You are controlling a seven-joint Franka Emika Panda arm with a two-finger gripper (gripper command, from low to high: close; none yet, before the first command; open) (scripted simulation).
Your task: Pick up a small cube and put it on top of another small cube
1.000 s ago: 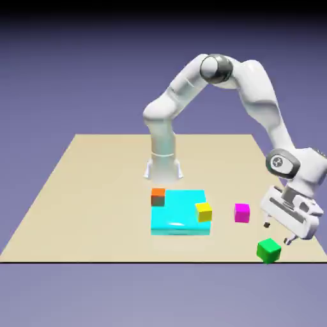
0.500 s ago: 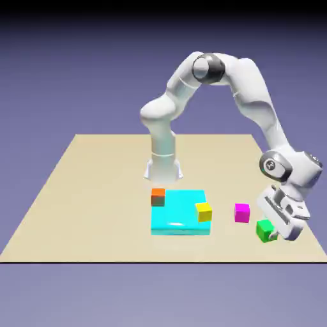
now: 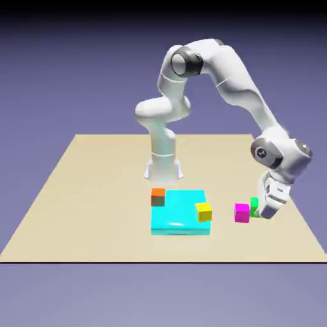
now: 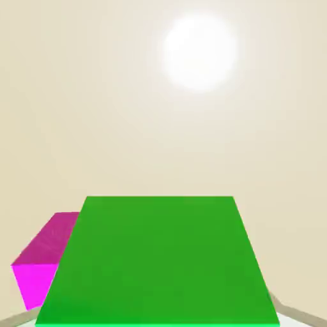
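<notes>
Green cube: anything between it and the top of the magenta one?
Nothing visible. The gripper holds the green cube just to the exterior view's right of the magenta cube, whose top is bare. The yellow cube, orange cube and cyan block sit further left, off the path.

Tan surface (image 3: 83,191) bearing a flat cyan slab (image 3: 179,214) near its middle. A magenta-pink cube (image 3: 241,212) rests directly on the surface, toward the exterior view's right.
</notes>
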